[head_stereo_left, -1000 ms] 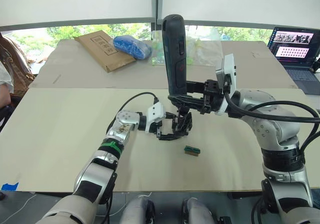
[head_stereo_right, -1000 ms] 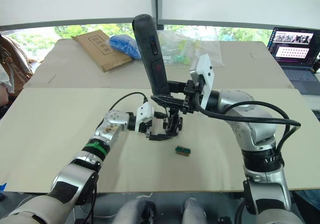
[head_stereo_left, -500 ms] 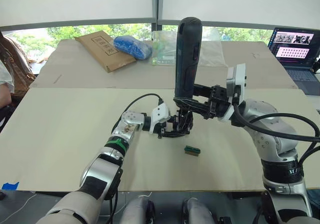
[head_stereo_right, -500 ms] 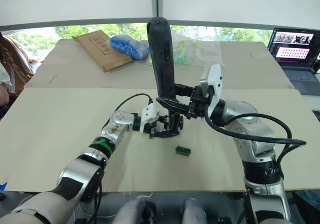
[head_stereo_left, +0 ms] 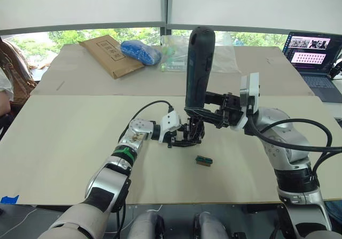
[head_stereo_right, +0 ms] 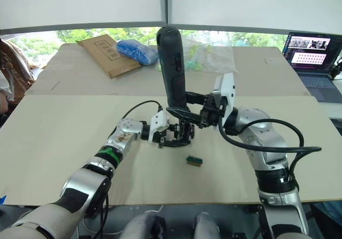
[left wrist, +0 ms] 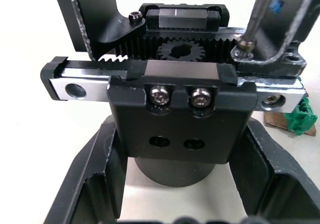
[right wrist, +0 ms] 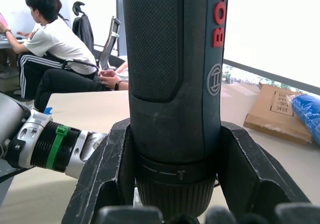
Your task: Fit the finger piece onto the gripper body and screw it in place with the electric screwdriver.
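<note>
My right gripper (head_stereo_left: pixel 199 112) clenches the electric screwdriver (head_stereo_left: pixel 199 62) upright, bit down onto the gripper body (left wrist: pixel 177 96), which my left gripper (head_stereo_left: pixel 180 137) clamps mid-table.

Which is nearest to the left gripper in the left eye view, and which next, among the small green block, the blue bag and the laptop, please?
From the left gripper:
1. Small green block, on the near table to its right.
2. Blue bag, far table, beside the cardboard box.
3. Laptop, far right edge.

An office — laptop (head_stereo_left: pixel 314 52) open, person (right wrist: pixel 52 58) seated at a desk.
</note>
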Tool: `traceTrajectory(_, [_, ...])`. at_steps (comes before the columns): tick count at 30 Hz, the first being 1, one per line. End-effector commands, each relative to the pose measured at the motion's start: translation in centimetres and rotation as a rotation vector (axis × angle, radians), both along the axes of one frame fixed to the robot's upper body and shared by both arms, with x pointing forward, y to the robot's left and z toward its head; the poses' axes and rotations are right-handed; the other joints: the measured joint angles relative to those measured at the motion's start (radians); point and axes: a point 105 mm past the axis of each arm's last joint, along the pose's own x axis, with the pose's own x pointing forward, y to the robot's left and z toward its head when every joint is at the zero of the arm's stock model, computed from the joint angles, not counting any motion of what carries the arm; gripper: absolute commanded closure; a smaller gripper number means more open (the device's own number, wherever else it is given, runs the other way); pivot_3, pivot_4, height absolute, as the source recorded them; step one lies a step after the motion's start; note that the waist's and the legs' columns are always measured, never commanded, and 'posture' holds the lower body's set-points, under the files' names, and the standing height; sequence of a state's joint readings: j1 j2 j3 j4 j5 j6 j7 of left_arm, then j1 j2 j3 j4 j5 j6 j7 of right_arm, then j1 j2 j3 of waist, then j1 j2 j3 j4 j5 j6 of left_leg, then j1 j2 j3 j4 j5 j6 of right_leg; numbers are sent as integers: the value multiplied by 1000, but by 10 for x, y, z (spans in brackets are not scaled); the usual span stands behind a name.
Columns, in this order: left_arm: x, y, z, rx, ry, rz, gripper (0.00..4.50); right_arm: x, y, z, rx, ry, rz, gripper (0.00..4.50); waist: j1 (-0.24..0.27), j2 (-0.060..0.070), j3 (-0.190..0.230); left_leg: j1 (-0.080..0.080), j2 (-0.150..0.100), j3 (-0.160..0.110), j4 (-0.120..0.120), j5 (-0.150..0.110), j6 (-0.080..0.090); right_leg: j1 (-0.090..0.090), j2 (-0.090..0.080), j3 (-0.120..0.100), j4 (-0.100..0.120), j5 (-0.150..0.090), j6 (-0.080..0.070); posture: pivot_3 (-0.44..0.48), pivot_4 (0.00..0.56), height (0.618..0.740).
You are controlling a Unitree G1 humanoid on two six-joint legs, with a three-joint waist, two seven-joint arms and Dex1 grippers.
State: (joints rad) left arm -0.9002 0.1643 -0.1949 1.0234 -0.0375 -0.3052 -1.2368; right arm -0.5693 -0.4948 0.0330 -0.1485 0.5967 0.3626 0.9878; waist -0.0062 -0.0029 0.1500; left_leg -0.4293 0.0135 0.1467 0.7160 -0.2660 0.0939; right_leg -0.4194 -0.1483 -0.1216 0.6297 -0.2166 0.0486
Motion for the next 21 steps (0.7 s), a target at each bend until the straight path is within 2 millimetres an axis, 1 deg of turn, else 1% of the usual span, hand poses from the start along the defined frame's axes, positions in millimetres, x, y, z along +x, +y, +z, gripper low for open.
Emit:
traceTrajectory(1, [5,4,9,-12,-36,12,2179,13,-5,-53,-114,213,-64,2610,0,0,0,0,0,0,0,0,0,0,0,0,0,0,0,0,150,732])
traceTrajectory(6, [5,5,9,-17,-37,18,2180,13,-7,-65,-162,215,-62,2610,-1,-2,-3,1,0,0,0,0,0,0,0,0,0,0,0,0,150,732])
traceTrajectory(13, [5,5,9,-21,-40,26,2179,18,-11,-71,-178,239,-91,2610,-2,-4,-5,7,1,-1,-2,0,0,6,-1,0,-2,0,-1,0,150,732])
traceTrajectory(21, [6,8,10,-22,-43,33,2179,18,-10,-73,-171,244,-95,2610,-3,-5,-6,7,1,-2,-2,0,0,6,-2,0,-2,0,-1,0,150,732])
